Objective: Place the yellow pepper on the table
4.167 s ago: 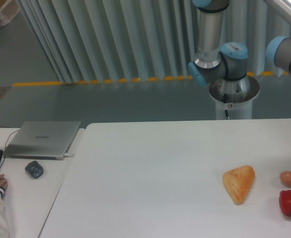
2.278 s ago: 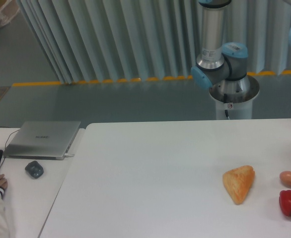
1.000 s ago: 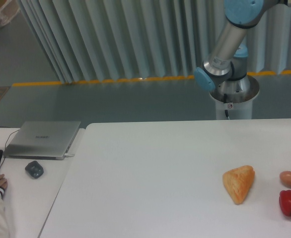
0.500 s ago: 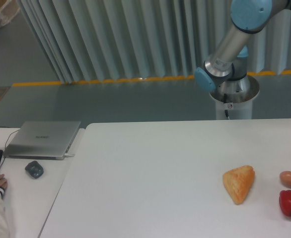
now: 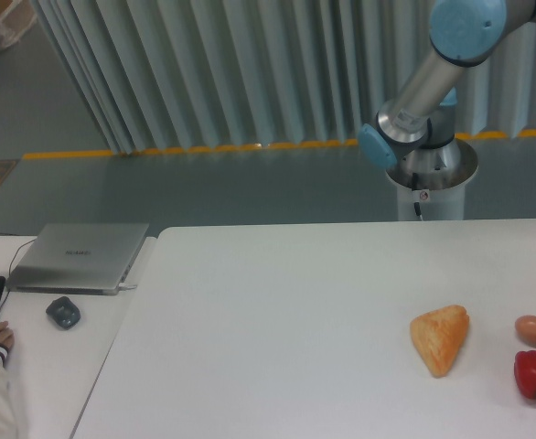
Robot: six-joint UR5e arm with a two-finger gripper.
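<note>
Yellow pepper and fingers are both out of view, so I cannot tell whether the fingers grip it; only the arm (image 5: 433,73) shows. Coming down blind, it could knock the pastry (image 5: 440,338), egg (image 5: 533,329) or red pepper (image 5: 535,373) crowding the worktop's (image 5: 277,320) right edge. White and smooth, the worktop stands before grey ribbed curtains.

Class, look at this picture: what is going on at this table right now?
Nothing is being handled in view. The robot arm reaches up and out of the right side of the picture, so its gripper and the yellow pepper cannot be seen. On the white table lie a pastry, an egg and a red pepper, untouched. A laptop sits on the side desk.
</note>
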